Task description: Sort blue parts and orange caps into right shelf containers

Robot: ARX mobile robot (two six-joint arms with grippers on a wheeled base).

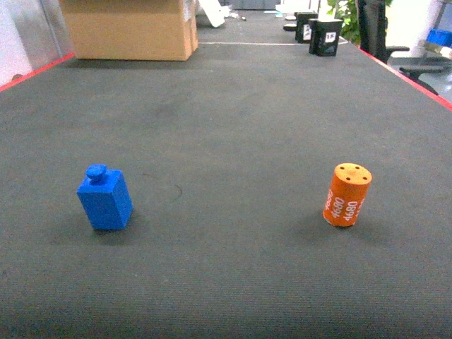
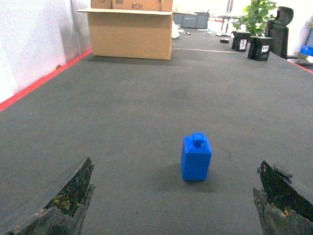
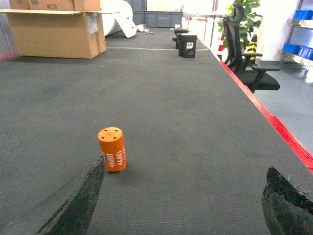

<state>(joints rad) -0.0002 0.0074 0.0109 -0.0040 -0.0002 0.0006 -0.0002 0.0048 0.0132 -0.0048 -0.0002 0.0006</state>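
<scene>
Two things stand upright on my desk (image 1: 233,106): the blue part (image 2: 196,157) at about 1 o'clock from my spread left claw (image 2: 176,205), and the orange cap (image 3: 112,149) at 11 o'clock by my spread right claw (image 3: 186,205).

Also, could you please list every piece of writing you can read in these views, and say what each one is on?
"4680", white digits printed twice down the side of the orange plastic cylinder.
"15", on a white label on the black box at the far end of the dark mat.
"#CH", partly visible on the brown cardboard carton; the rest is cut off.
The small blue plastic block carries no text.
</scene>
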